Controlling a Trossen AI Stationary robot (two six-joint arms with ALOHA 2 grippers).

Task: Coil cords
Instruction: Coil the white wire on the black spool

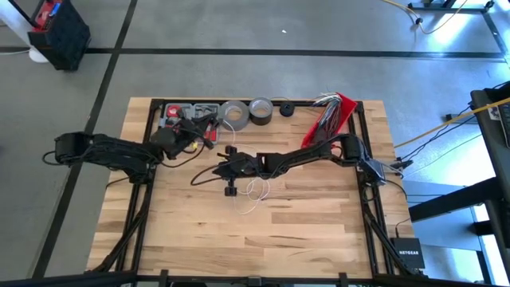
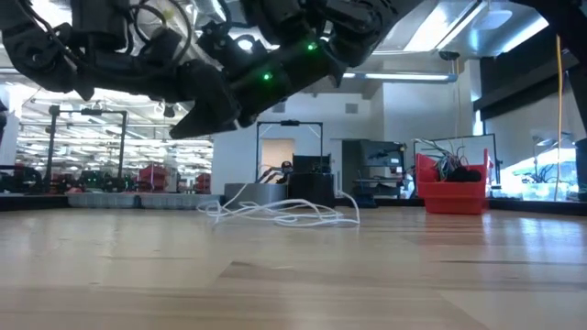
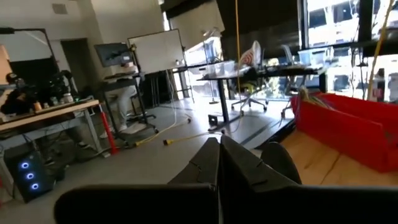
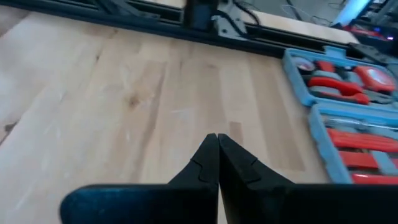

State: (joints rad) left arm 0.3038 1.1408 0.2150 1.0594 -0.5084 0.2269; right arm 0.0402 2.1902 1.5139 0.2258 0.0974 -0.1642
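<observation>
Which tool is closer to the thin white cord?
Right. The right tool, shut, hovers just beside the thin white cord mid-table. The left tool, shut, sits farther off near the table's far edge.

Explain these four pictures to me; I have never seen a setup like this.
Two dark robot arms work at a wooden table. One picture looks straight down, one looks level across the tabletop, and two come from cameras on the arms' wrists. The right gripper hangs over the table's middle, fingers shut, holding nothing. The left gripper is also shut and empty, raised near the back edge. A thin white cord lies loose on the wood. At the back are grey tape rolls, a tool case and a red bin of wires.
</observation>
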